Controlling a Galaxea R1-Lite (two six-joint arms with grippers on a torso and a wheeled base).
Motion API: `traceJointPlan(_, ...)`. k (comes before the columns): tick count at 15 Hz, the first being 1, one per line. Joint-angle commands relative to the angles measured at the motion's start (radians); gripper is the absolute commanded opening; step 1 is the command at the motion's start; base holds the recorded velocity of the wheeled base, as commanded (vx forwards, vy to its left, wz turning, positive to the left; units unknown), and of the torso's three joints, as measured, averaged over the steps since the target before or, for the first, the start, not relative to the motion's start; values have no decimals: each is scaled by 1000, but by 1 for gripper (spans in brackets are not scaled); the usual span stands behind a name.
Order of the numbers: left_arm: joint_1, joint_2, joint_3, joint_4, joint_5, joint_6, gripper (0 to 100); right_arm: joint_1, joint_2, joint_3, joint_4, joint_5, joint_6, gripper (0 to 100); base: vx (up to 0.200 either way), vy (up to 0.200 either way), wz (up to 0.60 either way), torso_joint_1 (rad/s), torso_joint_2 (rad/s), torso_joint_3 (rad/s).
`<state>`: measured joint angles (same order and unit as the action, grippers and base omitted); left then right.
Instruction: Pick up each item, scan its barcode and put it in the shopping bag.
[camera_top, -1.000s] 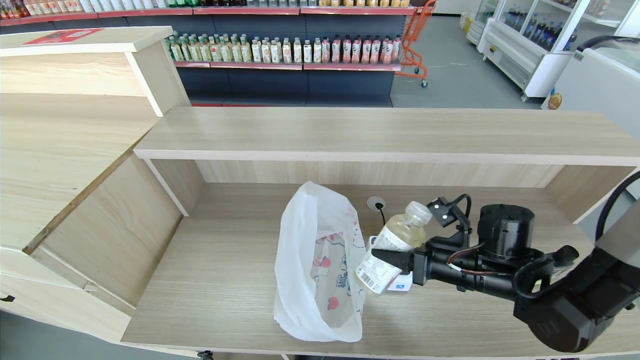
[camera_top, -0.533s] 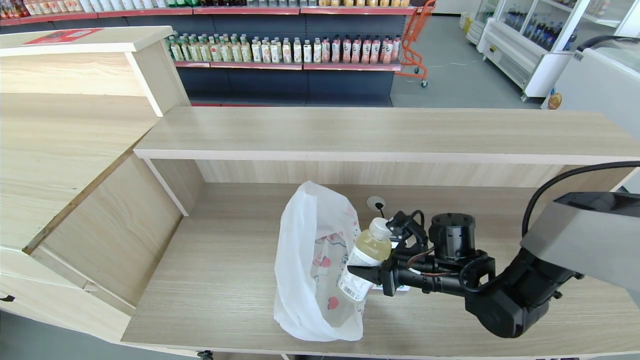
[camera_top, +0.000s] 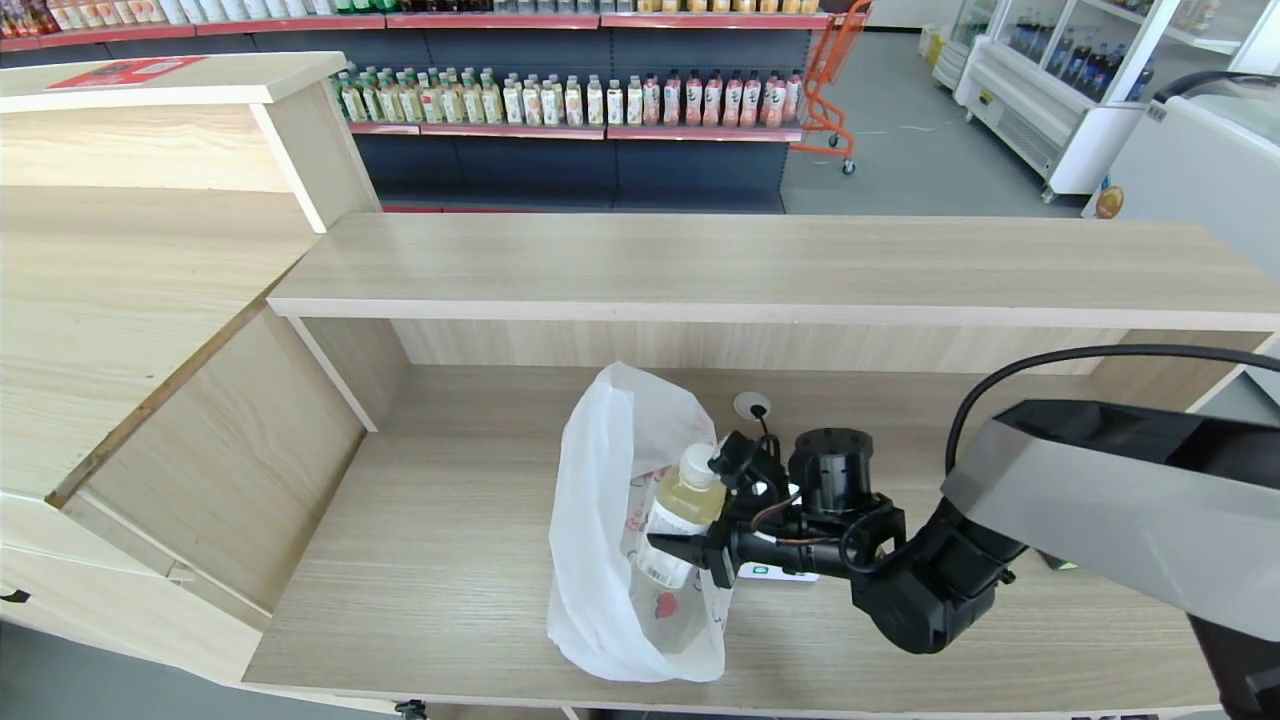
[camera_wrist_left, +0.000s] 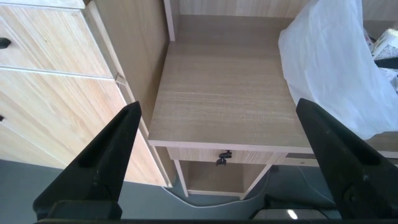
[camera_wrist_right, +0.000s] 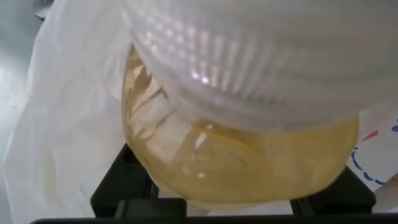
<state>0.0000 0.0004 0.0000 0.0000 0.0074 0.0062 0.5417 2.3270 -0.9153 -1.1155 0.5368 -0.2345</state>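
Shop checkout bench (camera_top: 450, 560), drinks shelving behind. Right gripper (camera_top: 688, 540) comes in from 3 o'clock, fingers pinching the bottle (camera_top: 683, 505) around its label. Cap tilts toward 1 o'clock and the lower end sits inside the mouth of the shopping bag (camera_top: 600, 530). Left gripper (camera_wrist_left: 217, 168) hangs off the bench's front edge, about 7 o'clock of the bag, fingers spread with nothing between them.

Risks: the bag is thin, unsupported film. A tilted release may tip the bottle onto the 3 o'clock wall and roll the bag over. Fingers could also snag the film on exit and drag the bag.

Count: one bottle, one bag, two grippers.
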Motion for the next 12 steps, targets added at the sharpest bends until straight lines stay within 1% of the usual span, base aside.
traceJointPlan(1,0,0,0,0,0,0,100,-8,84,-4,2,0,-114,0,0,0,0,0,0,0)
traceJointPlan(2,0,0,0,0,0,0,100,-8,97,-11,5,0,-149,0,0,0,0,0,0,0)
traceJointPlan(4,0,0,0,0,0,0,100,-3,109,-28,-4,0,-160,0,0,0,0,0,0,0)
traceJointPlan(5,0,0,0,0,0,0,100,-5,107,-30,-7,3,-155,100,0,0,0,0,0,0)
traceJointPlan(7,0,0,0,0,0,0,100,-11,78,-20,-6,6,-42,100,0,0,0,0,0,0)
traceJointPlan(9,0,0,0,0,0,0,100,-23,25,-19,-7,5,132,100,0,0,0,0,0,0)
traceJointPlan(10,0,0,0,0,0,0,100,-25,6,-19,-6,5,184,100,0,0,0,0,0,0)
traceJointPlan(12,0,0,0,0,0,0,100,-39,-74,-7,2,3,386,100,0,0,0,0,0,0)
